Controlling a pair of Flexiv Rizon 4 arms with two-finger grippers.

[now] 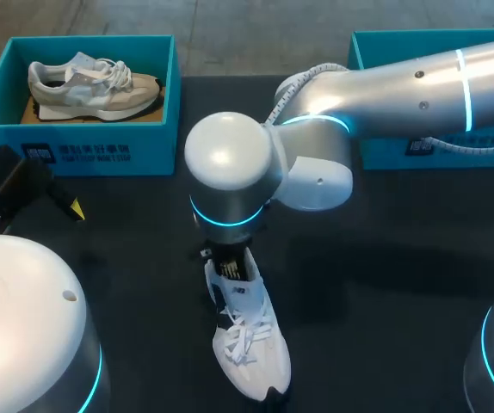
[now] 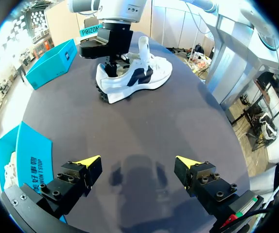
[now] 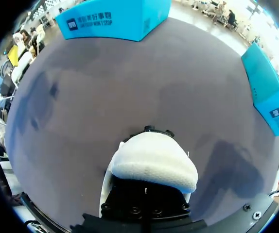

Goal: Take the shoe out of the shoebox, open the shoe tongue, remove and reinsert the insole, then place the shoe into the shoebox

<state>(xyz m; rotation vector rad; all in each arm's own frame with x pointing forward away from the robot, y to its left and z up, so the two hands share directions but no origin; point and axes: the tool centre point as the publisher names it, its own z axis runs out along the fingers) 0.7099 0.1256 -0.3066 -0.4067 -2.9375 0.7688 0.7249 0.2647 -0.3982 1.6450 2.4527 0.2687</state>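
The shoe (image 1: 251, 344) lies out on the worktop (image 1: 385, 284), well apart from the shoeboxes, its tongue (image 2: 144, 47) standing upright; my right arm (image 1: 385, 86) comes down over the heel end, its jaws inside the opening, and whether they grip anything I cannot tell; my left jaws hang wide open and empty, well apart from the shoe; I judge the insole removal is in hand; next calls for pinching the insole's heel edge and drawing it out.

Head view: high behind the robot, looking down on the dark table (image 1: 385, 258). Left wrist view: low, facing across the table to the white shoe (image 2: 134, 75), well apart. Right wrist view: very close, just above the shoe heel. All three share the shoe.
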